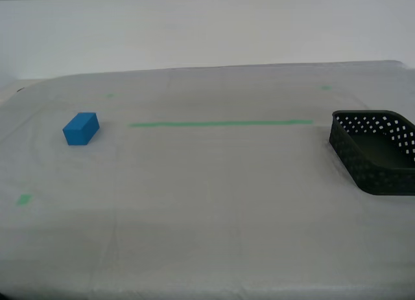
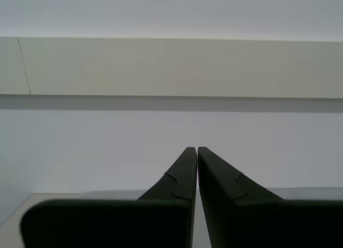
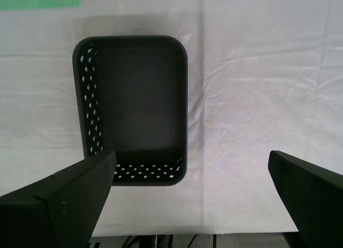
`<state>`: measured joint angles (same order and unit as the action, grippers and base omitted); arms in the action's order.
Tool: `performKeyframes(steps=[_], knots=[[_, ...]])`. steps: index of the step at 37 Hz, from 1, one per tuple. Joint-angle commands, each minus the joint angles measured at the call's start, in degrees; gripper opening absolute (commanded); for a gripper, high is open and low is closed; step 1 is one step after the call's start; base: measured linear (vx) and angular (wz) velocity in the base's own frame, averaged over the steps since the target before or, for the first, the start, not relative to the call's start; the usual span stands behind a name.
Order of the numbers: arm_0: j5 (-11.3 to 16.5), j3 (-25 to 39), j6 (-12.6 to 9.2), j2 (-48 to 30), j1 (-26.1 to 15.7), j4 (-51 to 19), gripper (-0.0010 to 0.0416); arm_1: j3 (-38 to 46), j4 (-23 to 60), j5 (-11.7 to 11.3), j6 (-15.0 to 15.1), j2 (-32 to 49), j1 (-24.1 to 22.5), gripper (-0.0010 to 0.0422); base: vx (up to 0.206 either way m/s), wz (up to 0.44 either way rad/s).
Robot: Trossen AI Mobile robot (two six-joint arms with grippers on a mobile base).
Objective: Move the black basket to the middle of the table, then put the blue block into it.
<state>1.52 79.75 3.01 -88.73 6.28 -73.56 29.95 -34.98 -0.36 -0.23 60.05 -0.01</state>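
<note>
Basket (image 3: 134,106) is lying below my first end effector (image 3: 190,173), jaws spread wide, empty, long axis running toward the camera; my second end effector (image 2: 193,151) is sitting closed, empty.

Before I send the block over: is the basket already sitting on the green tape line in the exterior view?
No. The black basket sits at the exterior view's right edge, past the end of the green tape line, apart from it.
</note>
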Motion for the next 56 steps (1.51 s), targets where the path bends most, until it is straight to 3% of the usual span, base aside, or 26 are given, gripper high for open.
performKeyframes(steps=[1,20,40,56], knots=[[-0.1,0.0,-0.1,0.0,0.0,-0.3,0.0399,0.0,-0.3,0.0,0.1,0.0,0.0,0.0,0.0,0.0],[-1.6,-2.5,-1.6,0.0,-1.6,1.0,0.0401,0.0,-0.3,0.0,0.1,0.0,0.0,0.0,0.0,0.0],[-1.1,-20.5,-2.0,0.0,-1.8,17.7,0.04,0.0,-0.3,0.0,0.1,0.0,0.0,0.0,0.0,0.0],[-1.1,-26.2,-3.0,-3.2,-1.7,26.1,0.04,0.0,-0.3,0.0,0.1,0.0,0.0,0.0,0.0,0.0]])
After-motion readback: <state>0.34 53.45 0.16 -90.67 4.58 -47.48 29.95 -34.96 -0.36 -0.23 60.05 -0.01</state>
